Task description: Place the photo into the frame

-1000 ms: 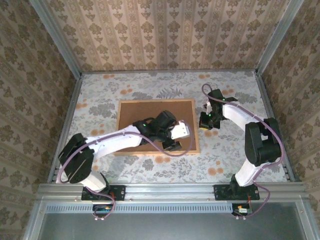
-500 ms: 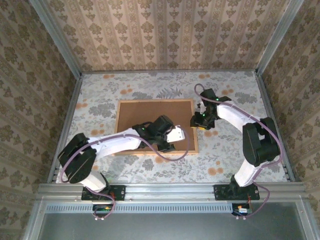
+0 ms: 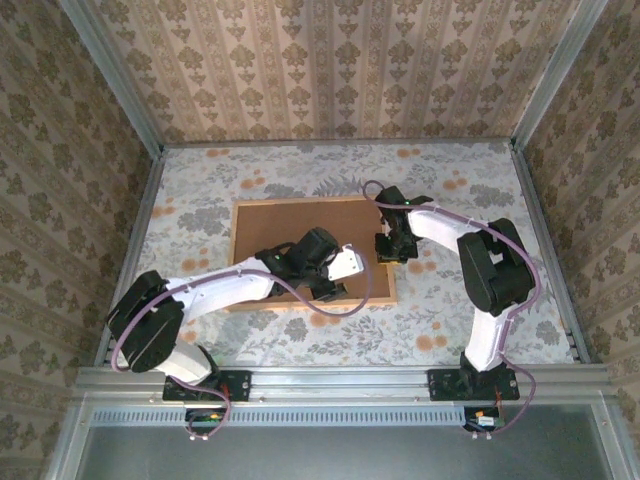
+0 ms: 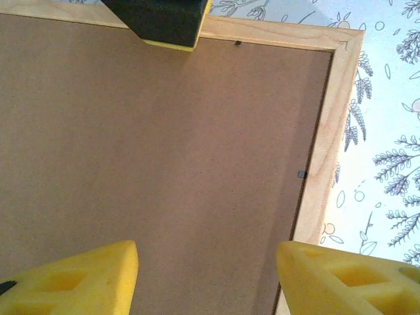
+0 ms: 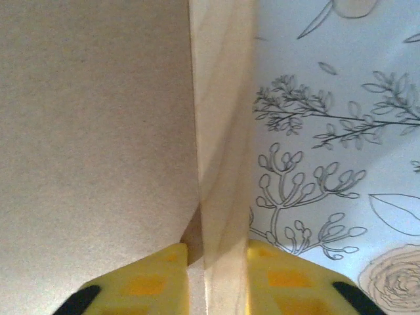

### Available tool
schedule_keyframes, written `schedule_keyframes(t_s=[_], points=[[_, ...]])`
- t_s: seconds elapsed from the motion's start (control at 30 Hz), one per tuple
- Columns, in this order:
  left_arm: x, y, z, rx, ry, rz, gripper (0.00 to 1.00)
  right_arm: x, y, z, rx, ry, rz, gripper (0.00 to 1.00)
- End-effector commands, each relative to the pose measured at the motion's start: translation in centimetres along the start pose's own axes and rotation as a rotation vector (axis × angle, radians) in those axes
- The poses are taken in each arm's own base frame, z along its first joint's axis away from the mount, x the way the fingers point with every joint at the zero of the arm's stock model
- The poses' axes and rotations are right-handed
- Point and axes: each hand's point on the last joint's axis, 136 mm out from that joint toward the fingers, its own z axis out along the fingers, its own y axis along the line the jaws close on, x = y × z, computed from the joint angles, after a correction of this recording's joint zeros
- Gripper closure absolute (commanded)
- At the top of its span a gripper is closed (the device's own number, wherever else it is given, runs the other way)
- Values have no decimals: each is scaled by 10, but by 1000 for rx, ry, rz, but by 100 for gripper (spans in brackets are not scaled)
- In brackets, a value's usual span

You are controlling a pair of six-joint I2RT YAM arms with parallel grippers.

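Right end effector [image 5: 216,254] astride frame [image 5: 220,98], tablecloth [image 5: 328,170] beside

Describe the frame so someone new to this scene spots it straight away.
Start at the floral-patterned table; the frame lies flat near its middle, back up. It shows a plain brown back edged in thin pale wood, the only unpatterned rectangle there, with the right gripper pinching its right-hand rail.

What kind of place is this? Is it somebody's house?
Probably not: it looks like a robot test booth. Wallpaper panels stand in metal rails, a flowery cloth covers the table, and the left arm and right arm bolted at its edge reach over the frame.
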Motion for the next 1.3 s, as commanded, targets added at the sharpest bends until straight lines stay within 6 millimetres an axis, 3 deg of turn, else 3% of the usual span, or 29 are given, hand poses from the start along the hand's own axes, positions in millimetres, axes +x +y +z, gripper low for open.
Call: schedule_keyframes(t_s=[0.0, 0.13, 0.5, 0.67, 0.87, 1.27], points=[[3, -15, 7, 67, -16, -1, 34, 2, -17, 19, 117, 13, -18, 90], [1, -30, 17, 93, 5, 108, 34, -5, -12, 3, 103, -8, -16, 100], [-3, -43, 37, 49, 32, 309, 31, -15, 9, -39, 10, -21, 5, 100], [3, -49, 46, 7, 45, 391, 30, -15, 11, -44, -15, -8, 20, 100], [2, -38, 55, -86, 59, 446, 30, -16, 15, -50, -33, -4, 29, 100], [14, -37, 78, -216, 104, 570, 31, -19, 22, -61, -53, 3, 27, 100]])
